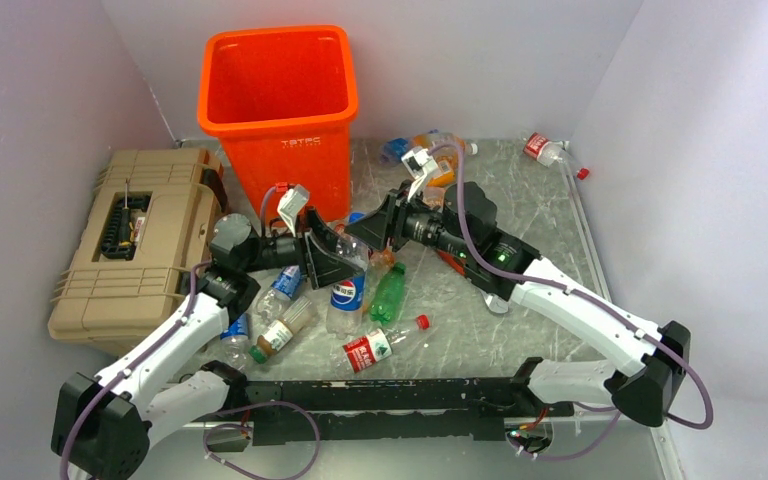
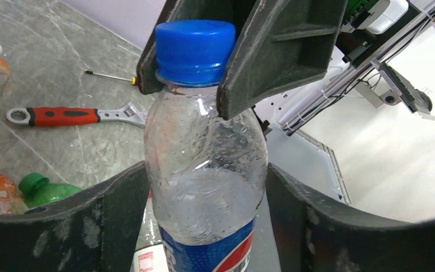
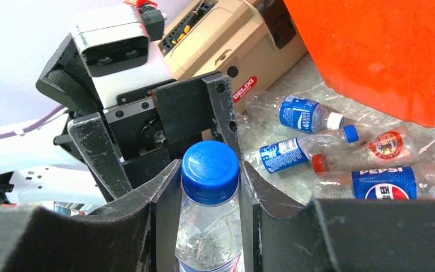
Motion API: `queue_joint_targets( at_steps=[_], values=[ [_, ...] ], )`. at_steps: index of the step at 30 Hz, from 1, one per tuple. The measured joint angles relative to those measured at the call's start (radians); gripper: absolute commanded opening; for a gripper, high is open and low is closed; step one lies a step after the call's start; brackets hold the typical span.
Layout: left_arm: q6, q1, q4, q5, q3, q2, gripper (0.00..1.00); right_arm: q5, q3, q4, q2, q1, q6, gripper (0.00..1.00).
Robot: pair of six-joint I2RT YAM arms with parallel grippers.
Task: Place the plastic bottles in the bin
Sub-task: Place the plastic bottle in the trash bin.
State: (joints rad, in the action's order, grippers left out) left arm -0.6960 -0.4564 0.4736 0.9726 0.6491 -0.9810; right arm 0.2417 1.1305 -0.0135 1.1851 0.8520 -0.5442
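Observation:
A clear Pepsi bottle (image 1: 346, 295) with a blue cap stands upright between both grippers. My left gripper (image 2: 207, 187) is closing on its body (image 2: 204, 147), both fingers at its sides. My right gripper (image 3: 210, 187) is shut on its blue cap (image 3: 210, 170) from the opposite side. In the top view the left gripper (image 1: 338, 262) and right gripper (image 1: 370, 232) meet just in front of the orange bin (image 1: 278, 100). Other bottles lie on the table: a green one (image 1: 388, 293), a red-labelled one (image 1: 375, 345), and several near the left arm (image 1: 280, 330).
A tan toolbox case (image 1: 130, 240) stands left of the bin. More bottles lie at the back right (image 1: 545, 148). A red-handled wrench (image 2: 62, 116) and a small screwdriver (image 2: 110, 76) lie on the table. White walls enclose three sides.

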Motion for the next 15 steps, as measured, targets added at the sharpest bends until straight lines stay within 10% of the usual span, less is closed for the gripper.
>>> queue_joint_targets(
  at_steps=[8,12,15],
  values=[
    [0.012,-0.003,-0.015,0.006,0.001,-0.006,0.14,-0.002,0.004,0.003,0.031,0.000,-0.034,0.03],
    [0.027,-0.003,-0.019,0.000,0.001,-0.007,0.08,-0.004,0.013,-0.008,0.031,0.001,-0.036,0.71],
    [0.030,-0.003,-0.022,0.002,0.002,-0.007,0.07,-0.003,0.032,-0.040,0.030,0.001,-0.042,0.99]
  ],
)
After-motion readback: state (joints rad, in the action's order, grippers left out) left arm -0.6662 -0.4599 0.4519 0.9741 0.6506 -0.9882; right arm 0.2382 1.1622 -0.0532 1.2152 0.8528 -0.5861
